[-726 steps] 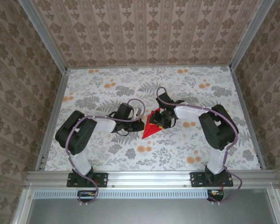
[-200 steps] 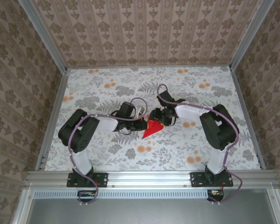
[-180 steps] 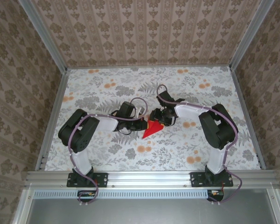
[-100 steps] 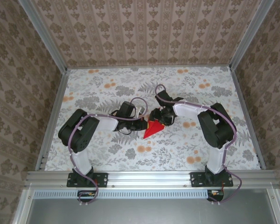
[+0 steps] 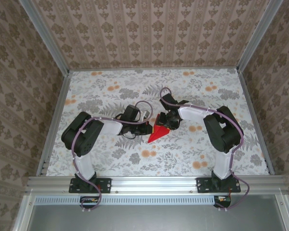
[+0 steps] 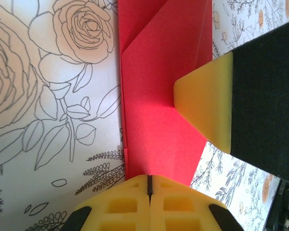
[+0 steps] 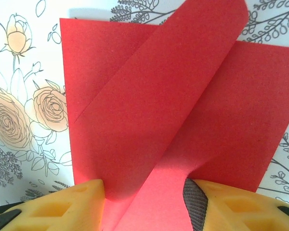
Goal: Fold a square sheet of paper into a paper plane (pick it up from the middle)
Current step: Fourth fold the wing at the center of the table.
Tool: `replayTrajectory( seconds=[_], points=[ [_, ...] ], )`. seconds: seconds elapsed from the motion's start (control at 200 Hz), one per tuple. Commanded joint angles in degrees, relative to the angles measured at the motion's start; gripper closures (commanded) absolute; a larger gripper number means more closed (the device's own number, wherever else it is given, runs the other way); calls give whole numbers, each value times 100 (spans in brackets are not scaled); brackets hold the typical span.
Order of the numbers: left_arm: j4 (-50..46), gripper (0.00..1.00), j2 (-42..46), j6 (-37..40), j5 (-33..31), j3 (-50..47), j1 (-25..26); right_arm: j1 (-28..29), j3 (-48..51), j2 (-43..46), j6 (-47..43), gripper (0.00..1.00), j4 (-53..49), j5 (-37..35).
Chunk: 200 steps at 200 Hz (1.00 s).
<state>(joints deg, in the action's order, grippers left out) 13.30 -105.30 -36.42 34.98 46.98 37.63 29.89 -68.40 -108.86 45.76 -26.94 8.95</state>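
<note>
The square sheet of paper (image 5: 155, 134) lies mid-table, bright red and creased into a pointed shape whose tip faces the near edge. My left gripper (image 5: 148, 128) comes in from the left, shut. In the left wrist view its closed tips (image 6: 149, 180) rest on the paper's (image 6: 156, 101) edge. My right gripper (image 5: 165, 121) is over the paper's far end. In the right wrist view it (image 7: 144, 190) stands open, and a raised flap of the paper (image 7: 149, 91) curves up between its fingers (image 7: 86, 197). One right finger (image 6: 207, 106) touches the paper in the left wrist view.
The floral tablecloth (image 5: 192, 91) spreads wide on all sides of the paper. Aluminium rails (image 5: 154, 182) line the near edge, and patterned walls close in the left, right and far sides. Both arm bases stand at the near edge.
My right gripper has shifted only slightly, and its jaws have stayed about as wide open. The left gripper has stayed shut in place.
</note>
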Motion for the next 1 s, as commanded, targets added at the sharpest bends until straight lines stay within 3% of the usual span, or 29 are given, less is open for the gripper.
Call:
replayTrajectory(
  seconds=[0.0, 0.515, 0.995],
  points=[
    [15, 95, -88, 33, 123, 134, 17, -9, 283, -366, 108, 49, -527, -363],
    [8, 95, -92, 22, 149, 197, 43, 17, 193, -557, -84, 52, -679, -531],
    [54, 94, -100, 3, 149, 272, 67, 105, 108, -769, -57, 48, -738, -588]
  ],
)
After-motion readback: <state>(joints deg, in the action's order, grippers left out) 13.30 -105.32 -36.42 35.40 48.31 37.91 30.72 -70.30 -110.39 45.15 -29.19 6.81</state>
